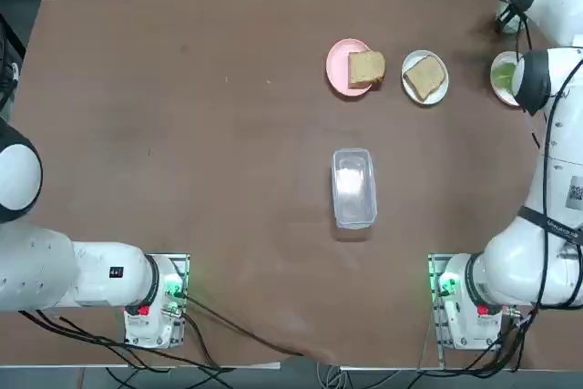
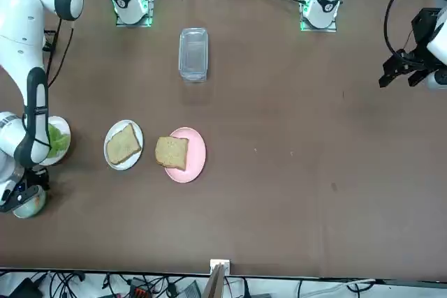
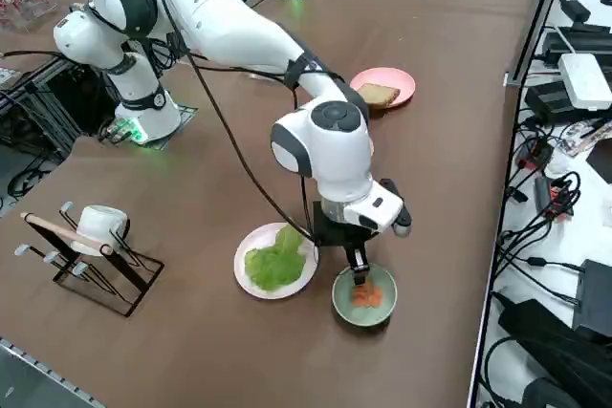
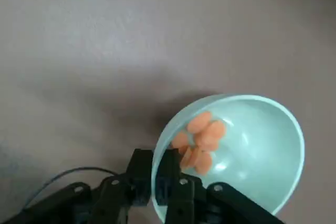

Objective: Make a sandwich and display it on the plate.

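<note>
Closest to the side camera is that little green bowl [image 3: 364, 295] with orange slices [image 3: 365, 295] in it, sitting at the far right end of the table, and the right gripper [image 3: 358, 269] is planted right on its rim. From the wrist view the fingers [image 4: 137, 174] are pinched nearly all the way together with the bowl's wall between them, one inside and one outside, so I'd call that a grip on the bowl edge rather than on a slice. Just beside it sits a white plate of lettuce [image 3: 275, 259]. No sandwich exists yet: one bread slice [image 1: 424, 76] lies on the small white plate [image 1: 441, 90], the other bread slice [image 1: 365, 67] on the pink plate [image 1: 337, 66], both unstacked. What matters for the coming move, I reckon, is that both slices lie off to the gripper's left along the same far row, the white plate being the nearer one. A clear container [image 1: 353, 187] sits mid-table, well out of that path.
</note>
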Robot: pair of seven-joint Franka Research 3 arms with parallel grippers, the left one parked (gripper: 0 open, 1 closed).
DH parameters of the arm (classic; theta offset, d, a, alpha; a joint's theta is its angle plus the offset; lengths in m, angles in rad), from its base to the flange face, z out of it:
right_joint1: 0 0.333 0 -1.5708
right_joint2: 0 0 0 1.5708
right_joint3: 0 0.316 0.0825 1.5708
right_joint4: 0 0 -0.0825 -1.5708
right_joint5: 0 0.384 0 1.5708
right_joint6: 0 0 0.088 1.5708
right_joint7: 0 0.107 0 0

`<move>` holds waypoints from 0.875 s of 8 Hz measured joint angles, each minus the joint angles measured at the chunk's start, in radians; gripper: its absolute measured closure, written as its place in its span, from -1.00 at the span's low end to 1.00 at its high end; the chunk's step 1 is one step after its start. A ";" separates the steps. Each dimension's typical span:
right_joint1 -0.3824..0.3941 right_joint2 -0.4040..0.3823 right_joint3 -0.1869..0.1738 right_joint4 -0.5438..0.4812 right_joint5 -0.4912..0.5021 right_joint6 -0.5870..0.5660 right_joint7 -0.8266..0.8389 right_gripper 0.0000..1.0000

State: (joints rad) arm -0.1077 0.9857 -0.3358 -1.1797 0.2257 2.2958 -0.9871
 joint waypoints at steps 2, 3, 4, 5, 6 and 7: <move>0.001 -0.009 -0.007 0.013 0.000 -0.040 -0.001 0.88; 0.006 -0.028 -0.007 0.027 0.000 -0.081 0.000 0.88; 0.020 -0.065 -0.006 0.040 0.005 -0.146 0.015 0.88; 0.041 -0.107 -0.004 0.046 0.010 -0.209 0.047 0.88; 0.069 -0.148 0.000 0.046 0.027 -0.268 0.087 0.88; 0.102 -0.183 0.001 0.038 0.059 -0.324 0.138 0.89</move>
State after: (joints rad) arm -0.0062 0.8026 -0.3346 -1.1417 0.2844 1.9719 -0.8489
